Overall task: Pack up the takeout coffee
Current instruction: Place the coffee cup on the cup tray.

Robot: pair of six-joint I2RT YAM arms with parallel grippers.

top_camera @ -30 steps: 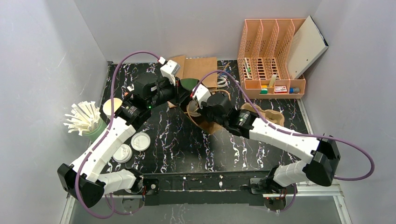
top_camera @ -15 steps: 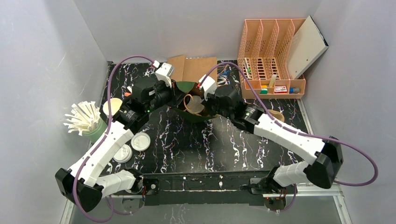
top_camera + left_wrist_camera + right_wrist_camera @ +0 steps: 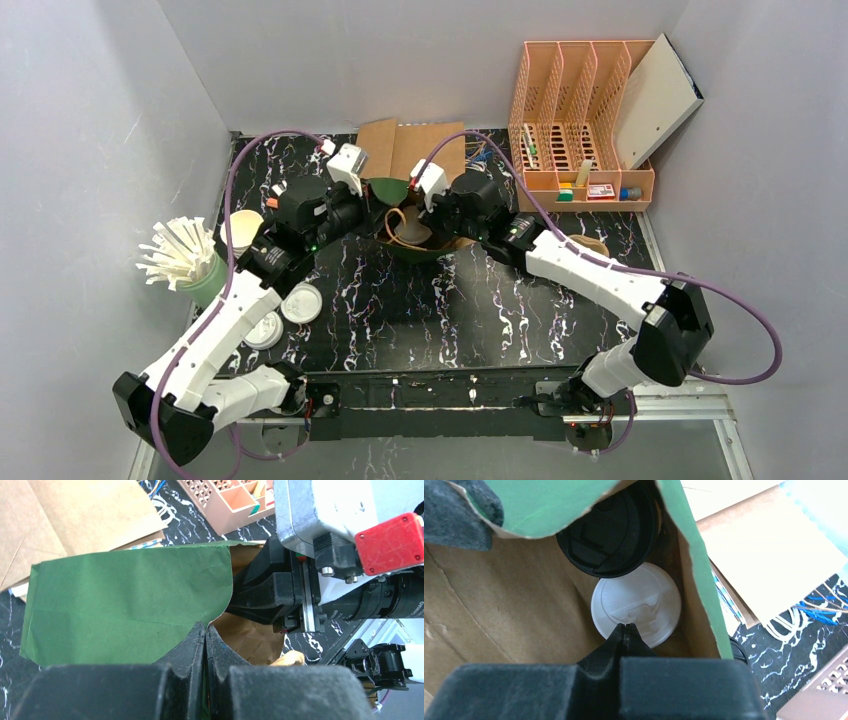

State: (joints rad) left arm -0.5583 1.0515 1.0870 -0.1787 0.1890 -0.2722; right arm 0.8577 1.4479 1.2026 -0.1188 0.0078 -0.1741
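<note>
A green paper bag point(image 3: 388, 188) with a brown inside point(image 3: 499, 605) stands open at the back middle of the table. Two takeout cups stand in it, one with a white lid point(image 3: 644, 595) and one with a black lid point(image 3: 609, 535). My left gripper point(image 3: 206, 627) is shut on the bag's green rim point(image 3: 125, 605), on its left side point(image 3: 372, 205). My right gripper point(image 3: 625, 626) is shut, its tips inside the bag's mouth just above the white lid; I see nothing between its fingers. From above, the right gripper point(image 3: 428, 212) is at the bag's right side.
A green cup of white sticks point(image 3: 185, 255), a paper cup point(image 3: 240, 228) and loose white lids point(image 3: 300, 303) lie to the left. Flat cardboard point(image 3: 420, 148) lies behind the bag. An orange organiser point(image 3: 580, 120) stands at the back right, with a brown cup carrier point(image 3: 592, 245) in front of it.
Both arms have stayed in about the same place, and so has the bag. The right gripper now reaches into the bag's mouth.
</note>
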